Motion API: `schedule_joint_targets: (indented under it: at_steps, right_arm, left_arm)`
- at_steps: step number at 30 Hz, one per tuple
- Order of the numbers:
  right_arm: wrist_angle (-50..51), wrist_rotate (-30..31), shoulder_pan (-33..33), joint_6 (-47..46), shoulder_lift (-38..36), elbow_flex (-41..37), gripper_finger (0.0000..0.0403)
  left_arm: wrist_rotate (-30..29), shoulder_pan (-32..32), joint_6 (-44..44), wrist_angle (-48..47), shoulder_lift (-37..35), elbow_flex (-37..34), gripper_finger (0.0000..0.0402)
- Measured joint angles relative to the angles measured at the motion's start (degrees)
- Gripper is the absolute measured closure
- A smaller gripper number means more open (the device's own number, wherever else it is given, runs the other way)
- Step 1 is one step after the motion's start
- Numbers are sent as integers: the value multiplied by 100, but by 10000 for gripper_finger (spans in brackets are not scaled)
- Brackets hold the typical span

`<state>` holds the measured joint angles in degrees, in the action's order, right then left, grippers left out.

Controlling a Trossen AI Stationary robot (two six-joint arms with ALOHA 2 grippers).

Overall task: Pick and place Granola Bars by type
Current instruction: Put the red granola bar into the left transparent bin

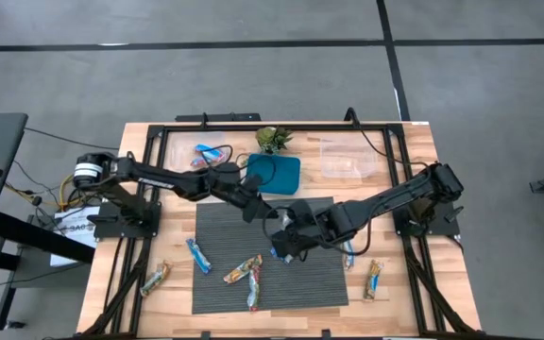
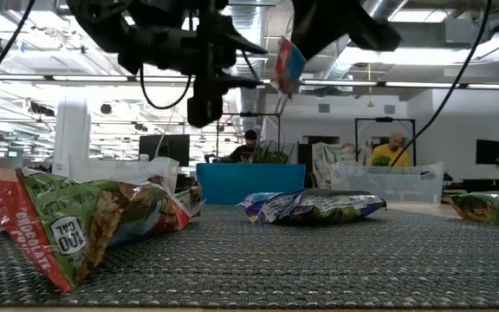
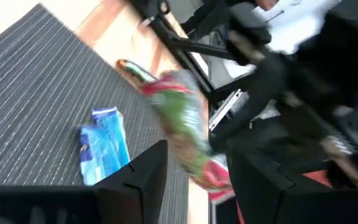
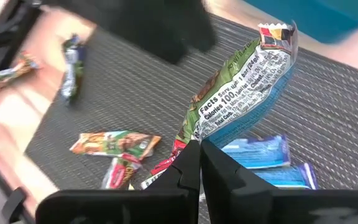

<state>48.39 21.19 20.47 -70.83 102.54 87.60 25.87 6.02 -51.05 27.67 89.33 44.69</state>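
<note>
Right gripper (image 4: 199, 163): clenched on a green-wrapped granola bar (image 4: 241, 84), held up above the grey mat (image 1: 225, 288).
Left gripper (image 1: 252, 212): fingers apart, empty, over the mat just beside the blue dish (image 1: 286, 177).
Other bars (image 1: 243, 272): scattered on the mat and bench (image 1: 423, 142).

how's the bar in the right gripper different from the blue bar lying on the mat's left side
The held bar hangs lifted above the mat, pinched in the right gripper; the blue bar lies flat and untouched. The held wrapper looks green, white and blue; the other is plain bright blue. Both are slim wrapped granola bars.
</note>
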Motion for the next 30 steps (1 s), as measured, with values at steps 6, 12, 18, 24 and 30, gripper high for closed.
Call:
schedule_joint_targets:
  at_steps: [6,12,18,24,30]
  right_arm:
    - [-135,-2,-37,389,0,163,403]
    - [-311,-22,-166,715,0,207,403]
    - [-578,-71,-271,935,0,207,403]
    - [-579,-155,-291,981,0,207,403]
    - [-559,-160,-295,981,0,207,403]
  left_arm:
    - [100,53,-39,160,2,-2,232]
    - [180,40,-46,349,-3,-2,232]
    - [232,-20,-44,359,-3,-2,232]
    - [190,-33,-37,353,-3,-2,240]
    - [172,-30,66,326,-3,-2,306]
